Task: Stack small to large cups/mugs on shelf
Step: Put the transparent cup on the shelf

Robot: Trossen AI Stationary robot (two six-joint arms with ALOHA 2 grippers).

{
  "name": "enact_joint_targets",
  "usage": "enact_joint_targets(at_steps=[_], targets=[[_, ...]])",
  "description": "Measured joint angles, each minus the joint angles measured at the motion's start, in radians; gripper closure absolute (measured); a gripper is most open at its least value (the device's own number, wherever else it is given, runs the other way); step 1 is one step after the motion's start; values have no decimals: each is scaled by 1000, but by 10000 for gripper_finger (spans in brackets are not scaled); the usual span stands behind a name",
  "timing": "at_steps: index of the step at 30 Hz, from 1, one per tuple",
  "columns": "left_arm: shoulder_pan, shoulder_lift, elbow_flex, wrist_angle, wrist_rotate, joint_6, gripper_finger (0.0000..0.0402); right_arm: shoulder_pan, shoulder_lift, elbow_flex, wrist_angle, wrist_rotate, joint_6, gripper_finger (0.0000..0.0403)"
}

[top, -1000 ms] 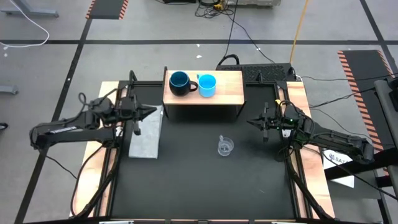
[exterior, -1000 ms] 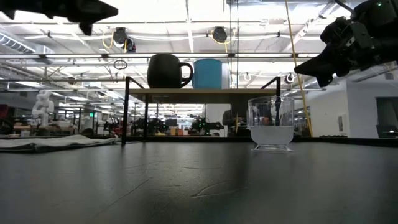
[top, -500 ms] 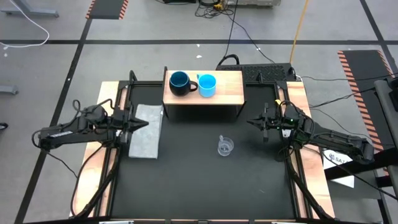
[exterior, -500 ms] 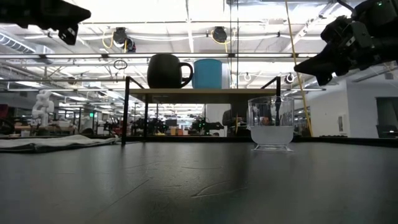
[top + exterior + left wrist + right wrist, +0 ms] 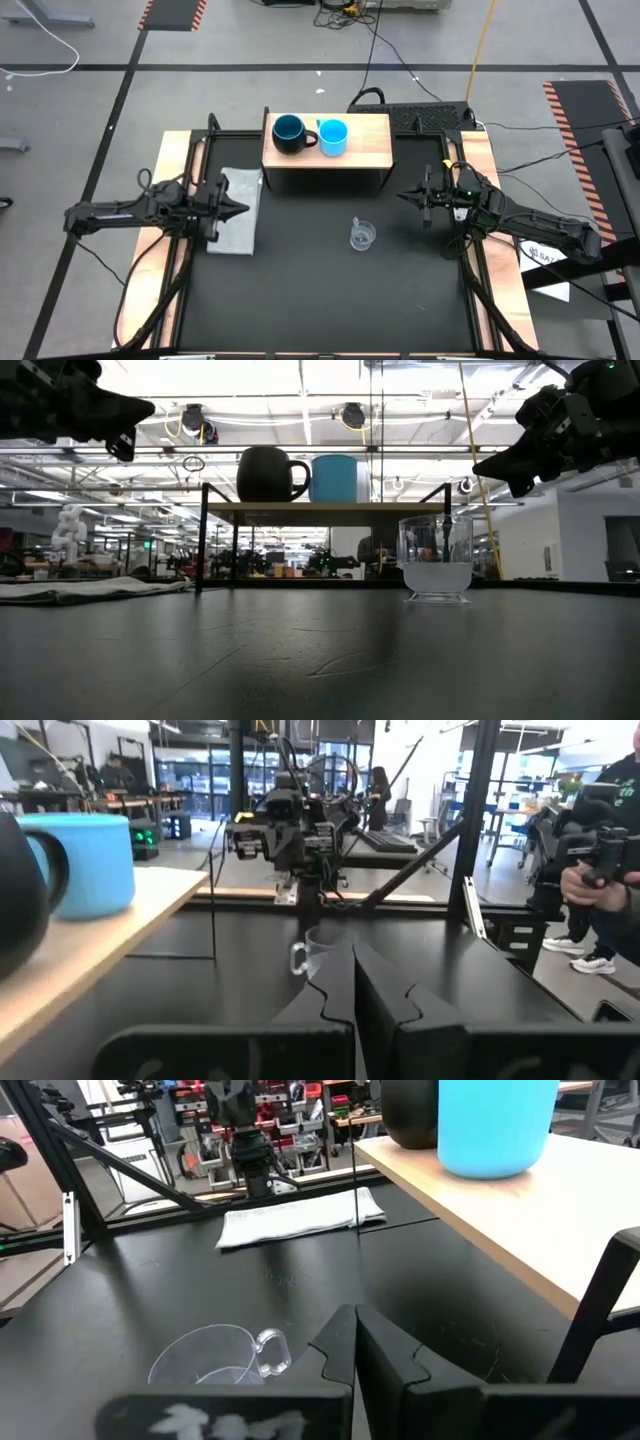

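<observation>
Clear plastic cup [image 5: 362, 236] stands on the black surface [image 5: 330, 290], lower centre of frame, below the shelf [image 5: 365, 150]. Right hand [image 5: 407, 196], closed and empty, is nearer; cup lies to its lower left. Left hand [image 5: 238, 211] closed, farther.

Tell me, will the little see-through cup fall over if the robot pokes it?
Probably it would slide or tip easily. The clear cup looks thin, empty and plastic, so likely very light. It stands upright by itself on the smooth black table, with nothing beside it to stop it. Its thin walls might also bend a little when squeezed.
</observation>
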Motion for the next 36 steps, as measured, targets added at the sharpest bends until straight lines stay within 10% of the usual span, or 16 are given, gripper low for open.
enact_joint_targets(at_steps=[36], targets=[[-38,2,-100,46,-15,5,400,125,0,0,135,-132,10,403]])
